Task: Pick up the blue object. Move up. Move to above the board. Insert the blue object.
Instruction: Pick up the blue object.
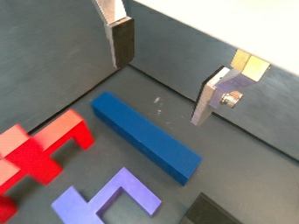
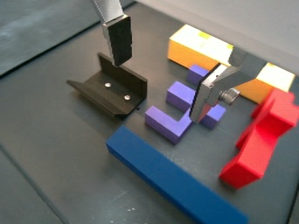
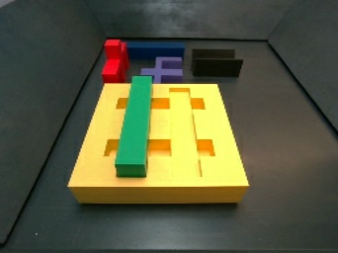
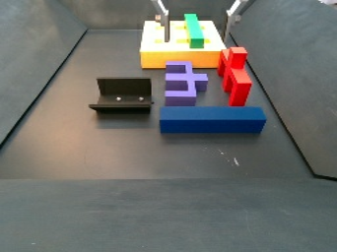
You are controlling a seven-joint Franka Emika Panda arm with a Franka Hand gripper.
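While the gripper hangs above the floor with fingers spread and empty, the blue bar lies untouched. It should probably descend centred over the bar's middle, fingers astride its narrow width, clear of the purple block.

We see the gripper above the floor in both wrist views, its fingers flat plates of brushed silver metal faced with dark matt pads, standing apart with nothing between them. The blue object lies at the 5 o'clock side of the fixture; it looks like smooth, matt plastic, with a faint sheen along its top face. We note the same smooth, plastic-like finish on the board, a matt yellow, and on the green bar lying in it. The fixture appears dark and matt, with two pale screw heads. The floor is a dull grey with slight scuffing.
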